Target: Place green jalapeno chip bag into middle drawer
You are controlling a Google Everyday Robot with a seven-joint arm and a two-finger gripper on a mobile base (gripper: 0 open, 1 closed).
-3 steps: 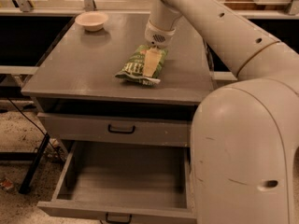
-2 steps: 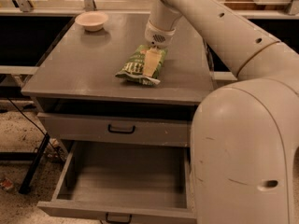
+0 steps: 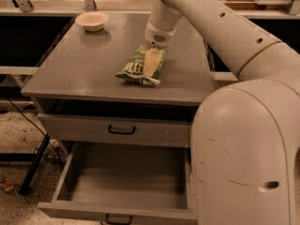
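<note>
Nothing has shifted over the last second: the tool (image 3: 151, 67) still points down onto the green jalapeno chip bag (image 3: 133, 67), which lies flat on the worktop (image 3: 79, 64) beneath it. Whether it grips, I cannot tell; I judge the lift not yet begun. The arm (image 3: 225, 32) arcs over from the right. The middle drawer (image 3: 126, 182) stands open well below the tool.

One green jalapeno chip bag (image 3: 133, 67), one cream bowl (image 3: 92, 20), two drawers: the middle drawer (image 3: 125, 178) and the upper drawer (image 3: 79, 127). One end effector (image 3: 151, 65) sits on the bag, atop one table (image 3: 77, 71).
</note>
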